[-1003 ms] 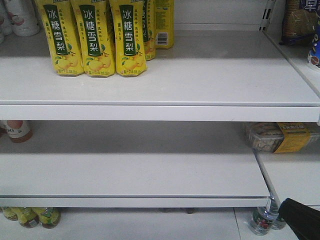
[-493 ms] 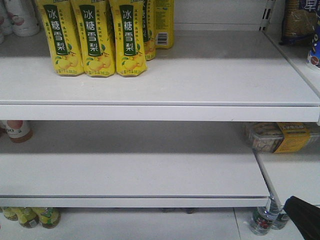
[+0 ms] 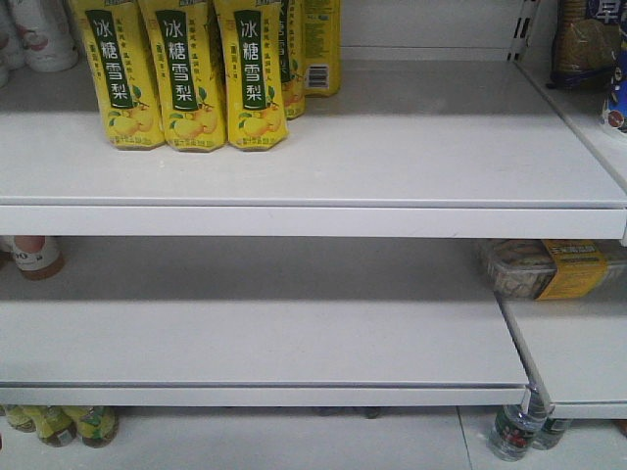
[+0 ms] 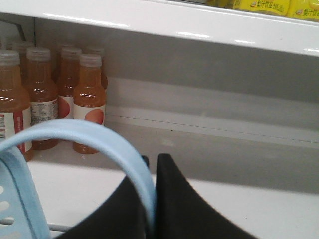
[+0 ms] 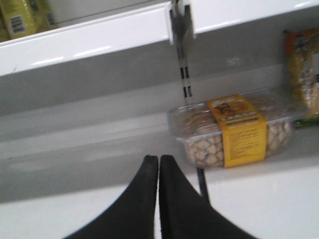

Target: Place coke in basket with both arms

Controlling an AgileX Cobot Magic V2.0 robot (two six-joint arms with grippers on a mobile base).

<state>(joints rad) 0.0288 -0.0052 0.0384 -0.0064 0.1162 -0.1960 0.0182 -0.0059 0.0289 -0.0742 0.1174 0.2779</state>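
Left hand (image 4: 151, 164) clamping basket handle (image 4: 94, 137), basket mostly cropped

Left gripper (image 4: 151, 162): black tapered fingers clamped on a light blue handle; right gripper (image 5: 159, 162): fingers pressed together, nothing between them.

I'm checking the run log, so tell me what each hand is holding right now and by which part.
The left hand is shut on the basket, gripping its light blue handle. The right hand is shut and holds nothing.
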